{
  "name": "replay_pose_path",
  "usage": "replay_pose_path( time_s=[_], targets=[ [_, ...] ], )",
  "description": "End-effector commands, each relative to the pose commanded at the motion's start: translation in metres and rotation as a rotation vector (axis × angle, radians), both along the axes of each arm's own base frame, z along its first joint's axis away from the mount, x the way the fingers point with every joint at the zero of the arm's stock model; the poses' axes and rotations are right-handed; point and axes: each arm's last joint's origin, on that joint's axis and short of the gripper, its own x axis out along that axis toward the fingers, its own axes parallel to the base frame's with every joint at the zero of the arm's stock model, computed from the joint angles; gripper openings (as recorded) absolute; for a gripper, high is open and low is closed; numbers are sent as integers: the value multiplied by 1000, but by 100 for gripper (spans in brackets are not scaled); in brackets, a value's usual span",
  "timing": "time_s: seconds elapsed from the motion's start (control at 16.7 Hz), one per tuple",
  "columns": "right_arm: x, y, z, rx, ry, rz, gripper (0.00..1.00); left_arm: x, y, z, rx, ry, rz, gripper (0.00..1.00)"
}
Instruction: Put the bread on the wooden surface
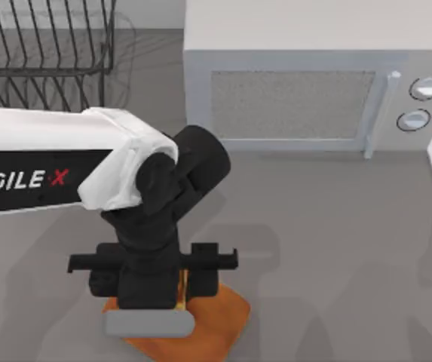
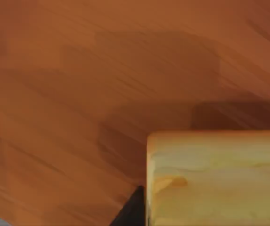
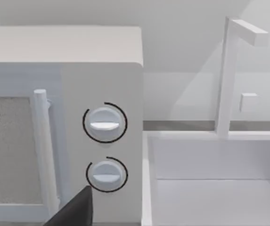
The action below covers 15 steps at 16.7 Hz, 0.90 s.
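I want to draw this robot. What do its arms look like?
The left arm is a fat white tube with a black band that says AGILE X, the X in red. Its wrist is round and black, with a black crossbar and a grey block low down over the tool. Of the right tool, one dark finger shows.

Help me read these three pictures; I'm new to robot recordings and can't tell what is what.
This is a rendered scene with two AgileX arms at a grey table. The top view looks down from above. There the white and black left arm reaches over an orange-brown wooden surface near the front edge, its left gripper low above it. Behind stand a microwave and a wire rack. The left wrist view, from that arm's camera, shows the bread close up against the wood; whether it is held or already resting, I cannot tell. The right wrist view faces the microwave's dials and a white sink; that arm looks parked.
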Motion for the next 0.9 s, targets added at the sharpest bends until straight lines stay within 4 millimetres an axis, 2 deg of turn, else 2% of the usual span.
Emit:
replay_pose_path(
  time_s=[0.78,0.9],
  targets=[
    [0,0,0,0,0,0,100,0,0,0,0,0,0,98],
    [0,0,0,0,0,0,100,0,0,0,0,0,0,100]
  ],
)
